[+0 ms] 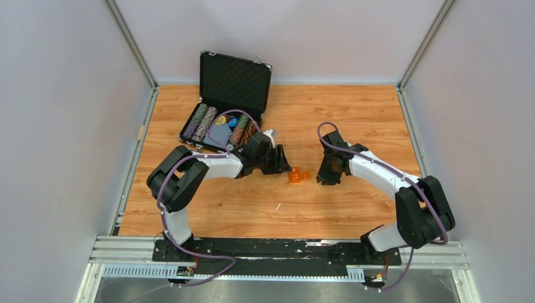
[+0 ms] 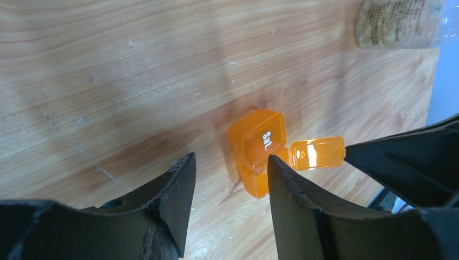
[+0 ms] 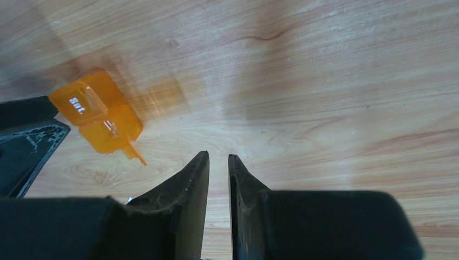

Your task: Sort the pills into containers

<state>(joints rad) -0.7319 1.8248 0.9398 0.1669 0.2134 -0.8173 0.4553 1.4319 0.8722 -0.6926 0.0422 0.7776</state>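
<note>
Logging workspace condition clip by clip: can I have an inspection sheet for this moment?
Surface: wooden table, light scuffs.
Job's things: orange pill box, one lid open, lying between the two pincers; no pills seen.
Clutter: black case of chips, open, far left; clear labelled packet, blurred.
Grippers: left pincer open, tips beside the box; right pincer shut, empty.
Cables: purple cables running along both arms.
Surroundings: grey walls, metal frame.

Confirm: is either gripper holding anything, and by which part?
Nothing is held. The right gripper is shut empty; the left gripper stands open by the orange box, unclamped.
</note>
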